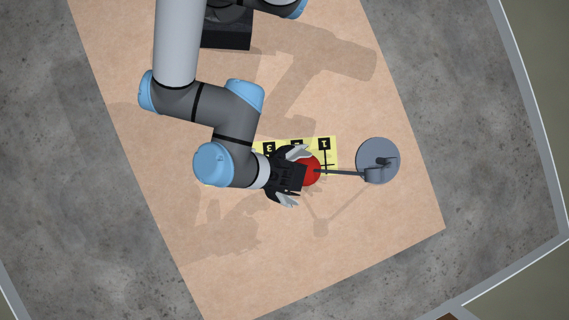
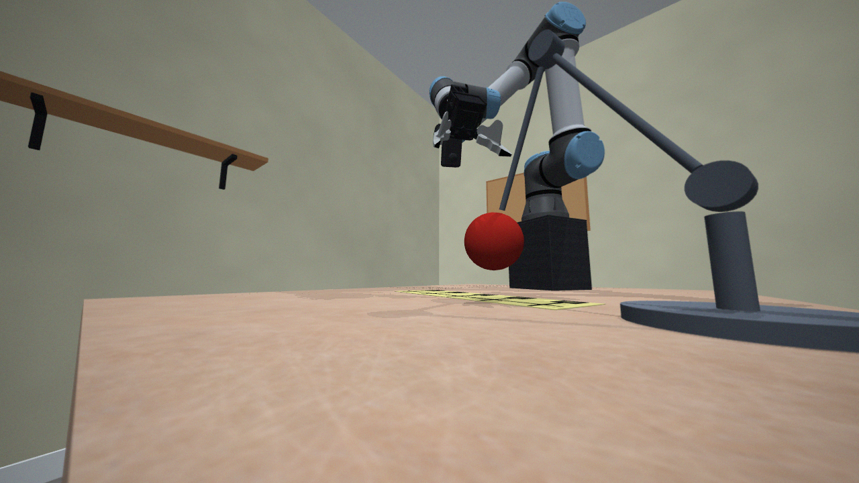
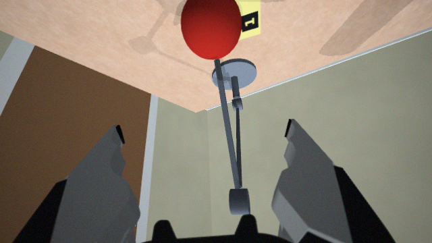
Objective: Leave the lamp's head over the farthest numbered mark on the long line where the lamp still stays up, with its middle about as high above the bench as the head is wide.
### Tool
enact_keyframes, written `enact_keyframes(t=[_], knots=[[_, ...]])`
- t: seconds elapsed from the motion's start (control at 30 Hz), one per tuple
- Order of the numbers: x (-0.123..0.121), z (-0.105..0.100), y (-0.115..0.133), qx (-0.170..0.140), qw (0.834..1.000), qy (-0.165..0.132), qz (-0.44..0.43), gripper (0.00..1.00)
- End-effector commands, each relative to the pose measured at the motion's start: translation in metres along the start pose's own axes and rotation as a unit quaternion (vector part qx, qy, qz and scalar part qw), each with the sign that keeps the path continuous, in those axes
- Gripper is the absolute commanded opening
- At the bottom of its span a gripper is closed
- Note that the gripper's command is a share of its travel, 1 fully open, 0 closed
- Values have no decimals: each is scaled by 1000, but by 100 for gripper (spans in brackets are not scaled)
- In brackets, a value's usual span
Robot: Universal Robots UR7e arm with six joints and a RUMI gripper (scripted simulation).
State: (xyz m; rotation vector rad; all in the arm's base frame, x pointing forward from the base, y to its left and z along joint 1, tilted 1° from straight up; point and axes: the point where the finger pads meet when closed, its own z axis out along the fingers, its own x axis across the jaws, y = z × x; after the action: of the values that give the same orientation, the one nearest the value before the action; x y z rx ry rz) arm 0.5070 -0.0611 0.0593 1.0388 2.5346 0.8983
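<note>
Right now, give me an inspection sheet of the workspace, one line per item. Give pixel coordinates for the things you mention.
Surface: tan bench top point(image 1: 398, 206) point(image 2: 360, 384), shadows across it.
Lamp head: red ball point(image 1: 313, 175) point(image 2: 493, 241) point(image 3: 211, 30), hanging above the bench, touching nothing below.
Lamp base: grey disc point(image 1: 367, 149) point(image 2: 672, 321) point(image 3: 248, 71), flat on the bench.
Number strip: yellow point(image 1: 332, 155) point(image 2: 564, 304) point(image 3: 256, 30), flat; mark 1 is nearest the lamp base.
Clutter: nothing seen.
Gripper: open point(image 1: 296, 177) point(image 2: 474, 147) point(image 3: 204, 129), holding nothing, off the lamp head.
Cables: nothing seen.
Surroundings: green-grey walls point(image 2: 336, 180) point(image 3: 320, 118), wooden shelf point(image 2: 131, 125) on black brackets point(image 2: 37, 123).
</note>
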Motion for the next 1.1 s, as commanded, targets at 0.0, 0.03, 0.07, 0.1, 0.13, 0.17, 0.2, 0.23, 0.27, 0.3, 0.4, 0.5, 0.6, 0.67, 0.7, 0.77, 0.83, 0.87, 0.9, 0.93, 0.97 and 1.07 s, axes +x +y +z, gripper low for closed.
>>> enact_keyframes(t=[0.0,0.03,0.07,0.1,0.13,0.17,0.2,0.23,0.27,0.3,0.4,0.5,0.6,0.67,0.7,0.77,0.83,0.87,0.9,0.93,0.97,1.07], knots=[[0,1,0,-8,1000,7,-10,100],[0,2,0,-6,1000,5,-8,100],[0,2,0,-5,1000,3,-6,100],[0,3,0,-3,1000,2,-4,100],[0,3,0,-2,1000,0,-2,100],[0,3,0,-2,1000,0,-2,100],[0,3,0,-2,1000,0,-2,100],[0,3,0,-2,1000,0,-2,100],[0,3,0,-2,1000,0,-2,100],[0,3,0,-2,1000,0,-2,100],[0,3,0,-2,1000,0,-2,100],[0,3,0,-2,1000,0,-2,100],[0,3,1,-2,1000,0,-2,100],[0,3,1,-2,1000,0,-2,100],[0,3,1,-2,1000,0,-2,100],[0,3,1,-2,1000,0,-2,100],[0,3,1,-2,1000,0,-2,100],[0,3,1,-2,1000,0,-2,100],[0,3,1,-2,1000,0,-2,100],[0,3,1,-2,1000,0,-2,100],[0,3,1,-2,1000,0,-2,100],[0,3,1,-2,1000,0,-2,100]])
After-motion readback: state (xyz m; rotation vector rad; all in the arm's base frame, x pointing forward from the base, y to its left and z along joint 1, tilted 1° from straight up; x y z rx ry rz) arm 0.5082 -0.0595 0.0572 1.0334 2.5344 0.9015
